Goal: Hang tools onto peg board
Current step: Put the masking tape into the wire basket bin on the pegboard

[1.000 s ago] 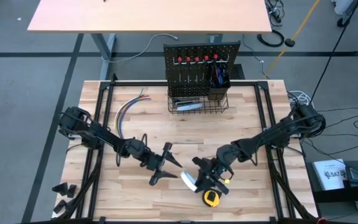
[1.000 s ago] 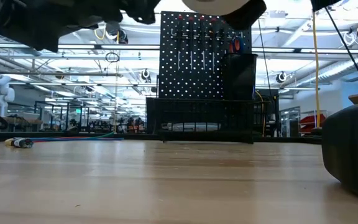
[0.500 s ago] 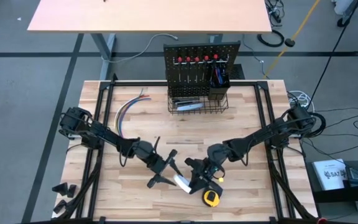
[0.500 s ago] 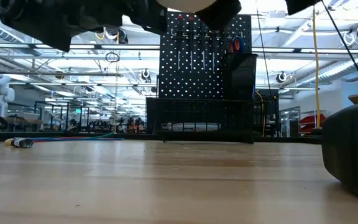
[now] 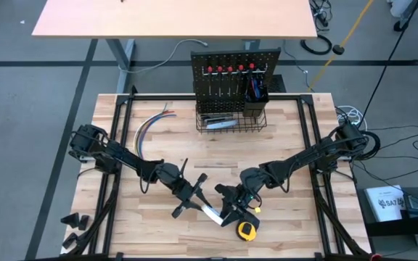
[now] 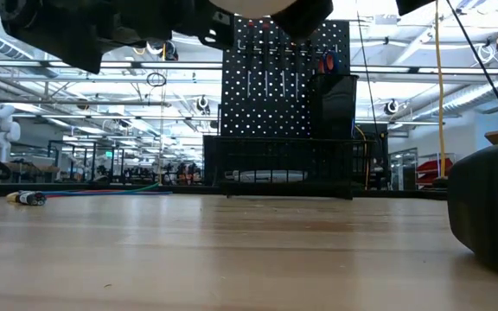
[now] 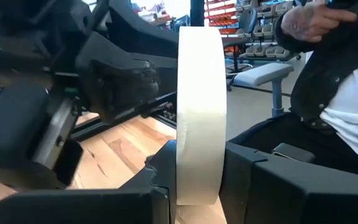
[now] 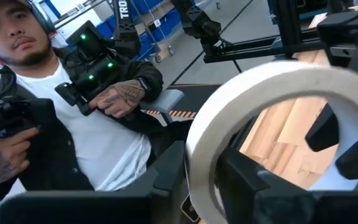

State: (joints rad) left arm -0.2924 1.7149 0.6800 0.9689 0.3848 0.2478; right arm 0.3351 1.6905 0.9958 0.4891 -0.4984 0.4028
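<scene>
Near the table's front edge, the left gripper has just closed on the tape roll that the right gripper also clamps, so a handover toward the peg board looks underway.

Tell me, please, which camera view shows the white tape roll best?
The left wrist view: the white tape roll stands edge-on, filling the frame. The right wrist view shows its ring; the high view a sliver; the low view just its underside.

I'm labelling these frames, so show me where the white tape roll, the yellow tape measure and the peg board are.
white tape roll (image 7: 199,112), left wrist view, on its outer band.
yellow tape measure (image 5: 247,230), high view, on its round case.
peg board (image 6: 271,78), low view, on its perforated panel.
</scene>
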